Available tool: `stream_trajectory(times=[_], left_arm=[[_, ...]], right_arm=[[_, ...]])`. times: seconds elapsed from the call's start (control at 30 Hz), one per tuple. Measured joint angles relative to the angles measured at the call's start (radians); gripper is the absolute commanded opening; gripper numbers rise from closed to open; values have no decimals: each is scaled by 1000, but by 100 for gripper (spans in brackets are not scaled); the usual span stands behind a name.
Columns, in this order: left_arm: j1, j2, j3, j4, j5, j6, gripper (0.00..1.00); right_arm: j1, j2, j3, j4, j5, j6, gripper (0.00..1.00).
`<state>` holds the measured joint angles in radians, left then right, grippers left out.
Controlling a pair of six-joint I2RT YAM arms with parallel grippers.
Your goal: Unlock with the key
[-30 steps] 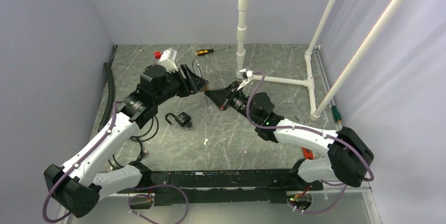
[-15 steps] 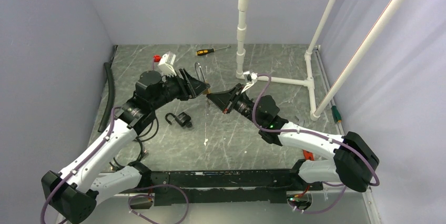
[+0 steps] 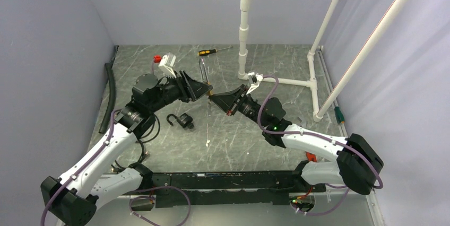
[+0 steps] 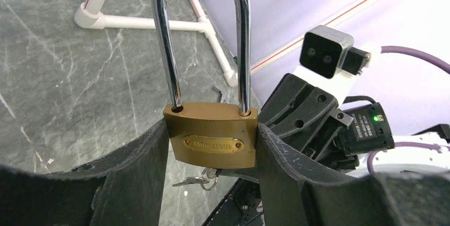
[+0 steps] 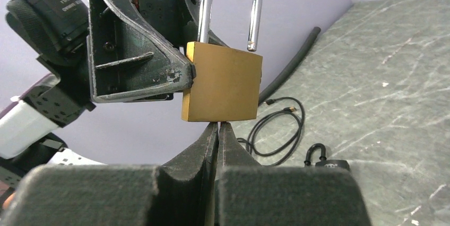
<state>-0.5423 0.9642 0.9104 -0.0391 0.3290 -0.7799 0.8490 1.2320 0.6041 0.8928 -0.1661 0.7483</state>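
Brass padlock (image 4: 210, 142) sits up off the table between my two arms, just left of the white pipe frame (image 3: 281, 81) and nearer my bases than its upright. My left gripper (image 4: 211, 136) has it: the jaws stand about half open and clamp the lock body on both flanks, with the long steel shackle (image 4: 204, 35) pointing up and only one leg seated in the body.

My right gripper (image 5: 218, 128) reaches in from the pipe frame's side with its fingers pressed fully together, the tips right under the lock's base. From my left wrist I see a small key (image 4: 190, 181) on a ring dangling just below the lock. Whether my right fingers pinch a key blade between them I cannot tell; the pads hide it.

A black padlock (image 3: 180, 120) lies on the marbled table (image 3: 223, 141), further left of the pipe frame than the brass one and closer to my bases. A screwdriver (image 3: 212, 51) lies left of the frame's upright, towards the back wall.
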Motion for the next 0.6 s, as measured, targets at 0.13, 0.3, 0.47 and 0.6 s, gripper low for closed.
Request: stream_trajectory(times=[0.13, 0.3, 0.47, 0.6], left_arm=[[1, -21, -3, 22, 24, 3, 0], [3, -41, -8, 48, 59, 8, 0], [6, -53, -8, 77, 104, 10, 0], [7, -68, -8, 74, 130, 36, 0]], right_arm=[[-2, -8, 0, 29, -26, 8, 0], [-4, -10, 0, 66, -63, 23, 0], [-12, -10, -1, 116, -122, 39, 0], [-13, -10, -1, 129, -156, 49, 0]])
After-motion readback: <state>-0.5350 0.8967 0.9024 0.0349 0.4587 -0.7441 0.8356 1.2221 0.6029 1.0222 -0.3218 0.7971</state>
